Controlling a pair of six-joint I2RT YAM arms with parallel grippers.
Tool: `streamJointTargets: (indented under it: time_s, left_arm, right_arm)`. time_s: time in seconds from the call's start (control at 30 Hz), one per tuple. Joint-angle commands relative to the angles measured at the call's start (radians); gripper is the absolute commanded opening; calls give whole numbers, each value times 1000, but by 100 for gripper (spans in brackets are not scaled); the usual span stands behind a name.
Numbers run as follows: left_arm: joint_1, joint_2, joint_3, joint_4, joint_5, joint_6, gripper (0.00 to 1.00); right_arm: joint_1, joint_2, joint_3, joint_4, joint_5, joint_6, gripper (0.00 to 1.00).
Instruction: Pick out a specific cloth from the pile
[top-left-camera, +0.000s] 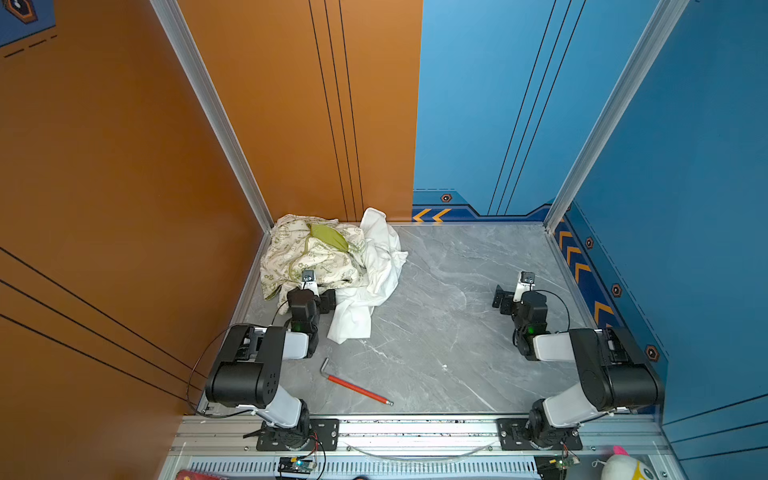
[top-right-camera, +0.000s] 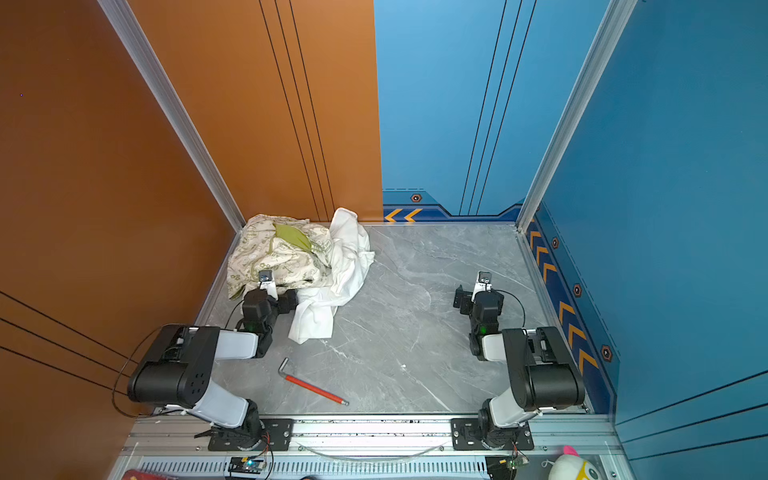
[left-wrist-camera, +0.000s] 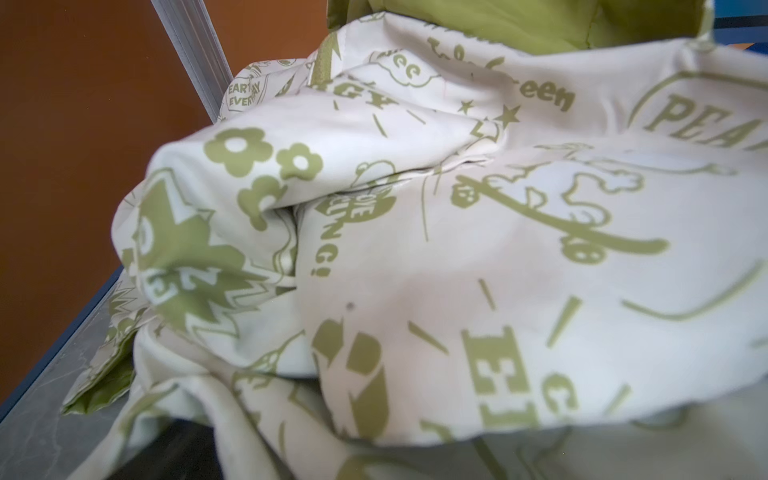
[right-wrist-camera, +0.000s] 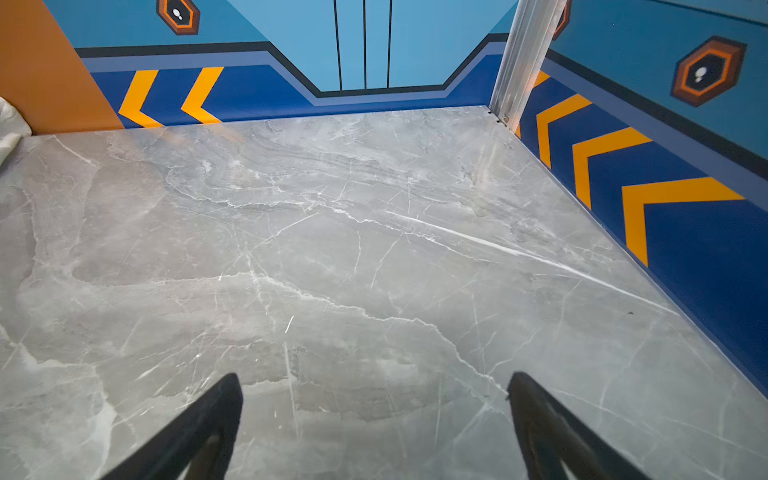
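Cream fabric with green print (left-wrist-camera: 415, 249) crowds the left wrist lens; I can read "PEA", "EVERY" and "een" on it. With an olive-green piece (top-left-camera: 328, 237) on top and a plain white cloth (top-left-camera: 374, 270) draped on the side toward the right arm, it makes up the pile (top-left-camera: 316, 253). At the pile's near edge sits the left gripper (top-left-camera: 326, 299), fingertips hidden under fabric, jaws spread. Well away from the pile, the right gripper (right-wrist-camera: 374, 375) gapes empty. No view shows the lilac cloth.

Right gripper (right-wrist-camera: 374, 375) gapes over marble table (right-wrist-camera: 353, 228) — white cloth (right-wrist-camera: 10, 124) against orange wall (right-wrist-camera: 41, 62).
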Motion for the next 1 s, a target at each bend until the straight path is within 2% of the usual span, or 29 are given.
streamJointTargets:
  time_s: [0.0,0.97]
  left_arm:
    - [1,5,-4,13,8,14,98]
    - [2,6,-2,13,9,13,98]
  right_arm:
    - [-3,5,16,13,-7,-15,100]
    - [-15,5,20,4,-29,-9,100]
